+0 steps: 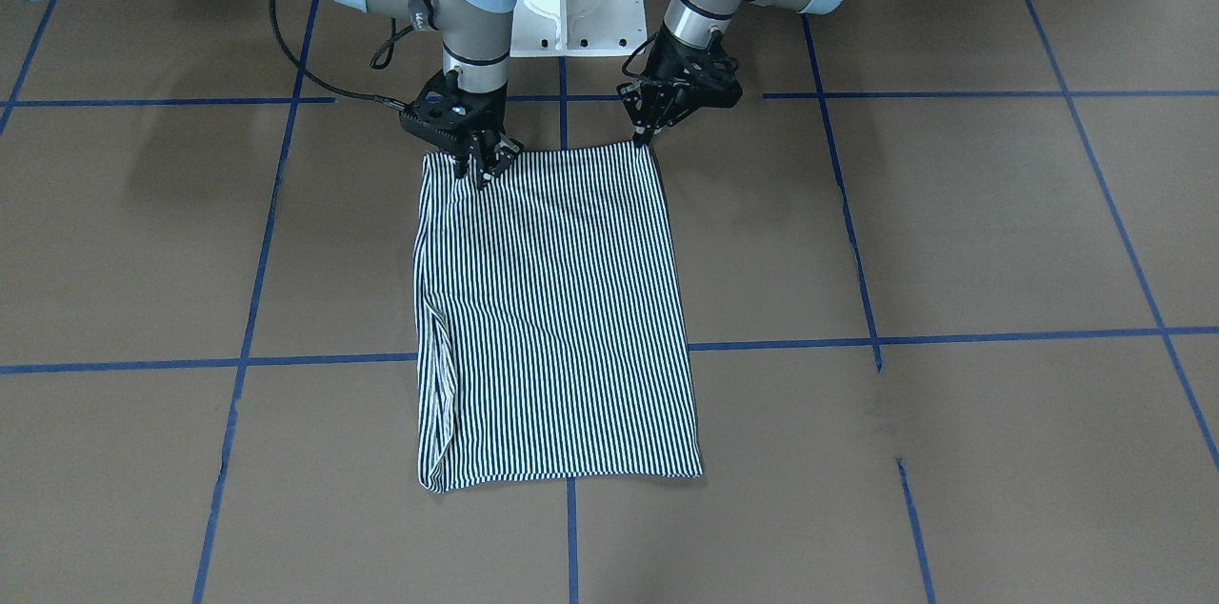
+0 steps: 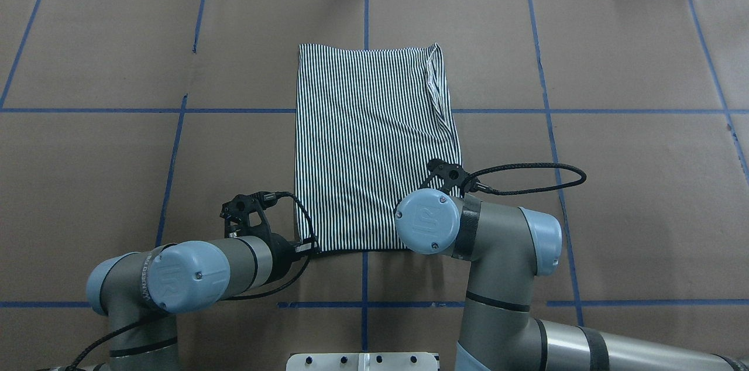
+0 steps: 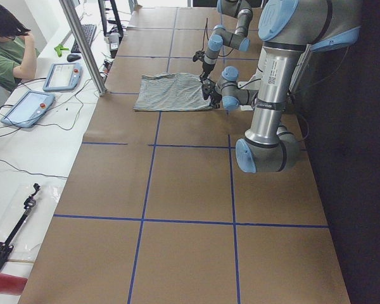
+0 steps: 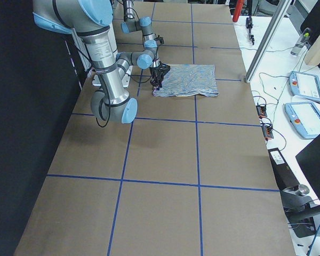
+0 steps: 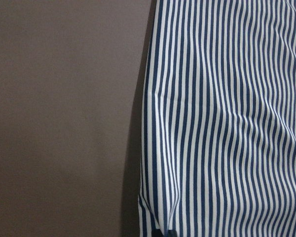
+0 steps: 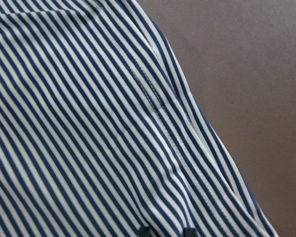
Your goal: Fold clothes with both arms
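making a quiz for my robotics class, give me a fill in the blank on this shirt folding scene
1. The shirt is patterned with navy and white ____.
2. The left gripper and right gripper are both at the shirt's edge nearest the robot's ____.
3. The table carries a grid of ____ tape lines.
Missing words: stripes; base; blue.

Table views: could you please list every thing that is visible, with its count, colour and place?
shirt: one, navy-and-white striped, flat at table centre.
table: one, brown with blue lines, under everything.
pedestal base: one, white, between the arms.
tablets: two, grey-blue, side bench.
person: one, black top, beside that bench.
arms: two, grey, light-blue caps; left arm, right arm.
claws: two, black; left claw and right claw at the shirt's robot-side edge.
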Tool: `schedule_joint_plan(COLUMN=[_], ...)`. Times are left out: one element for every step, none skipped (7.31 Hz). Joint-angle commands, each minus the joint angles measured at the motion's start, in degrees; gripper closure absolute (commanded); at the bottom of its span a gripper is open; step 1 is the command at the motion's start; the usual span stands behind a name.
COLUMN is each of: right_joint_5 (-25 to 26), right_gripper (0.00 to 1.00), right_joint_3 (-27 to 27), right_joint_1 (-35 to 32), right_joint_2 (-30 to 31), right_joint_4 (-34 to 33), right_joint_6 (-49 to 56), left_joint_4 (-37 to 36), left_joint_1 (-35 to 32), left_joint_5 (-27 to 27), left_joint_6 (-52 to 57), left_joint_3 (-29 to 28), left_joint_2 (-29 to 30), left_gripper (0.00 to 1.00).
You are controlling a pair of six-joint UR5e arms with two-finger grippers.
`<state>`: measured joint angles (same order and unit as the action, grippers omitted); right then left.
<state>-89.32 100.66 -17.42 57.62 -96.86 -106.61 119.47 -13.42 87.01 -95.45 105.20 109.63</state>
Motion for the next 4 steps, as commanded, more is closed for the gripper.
schedule_joint_plan(right_joint_5=[0.02, 0.02, 0.02, 0.02], right_gripper=[1.0, 1.0, 1.0, 1.0], right_joint_3=[0.15, 0.32, 0.41, 0.41], right_joint_1=[-0.08, -0.08, -0.16, -0.16], right_joint_2=[-0.22, -0.22, -0.14, 0.13], right_joint_4=[0.0, 0.0, 0.0, 0.0], right_joint_6=[-0.18, -0.18, -0.09, -0.09], left_joint_4=[0.06, -0.03, 0.06, 0.06], left_joint_1=[-0.03, 0.06, 0.06, 0.06], left_joint_5=[0.0, 0.0, 0.0, 0.0], left_joint_6=[0.0, 0.0, 0.0, 0.0], left_joint_3=[0.01, 0.01, 0.01, 0.01], left_joint_2=[0.06, 0.15, 0.24, 0.24], left_gripper=[1.0, 1.0, 1.0, 1.0])
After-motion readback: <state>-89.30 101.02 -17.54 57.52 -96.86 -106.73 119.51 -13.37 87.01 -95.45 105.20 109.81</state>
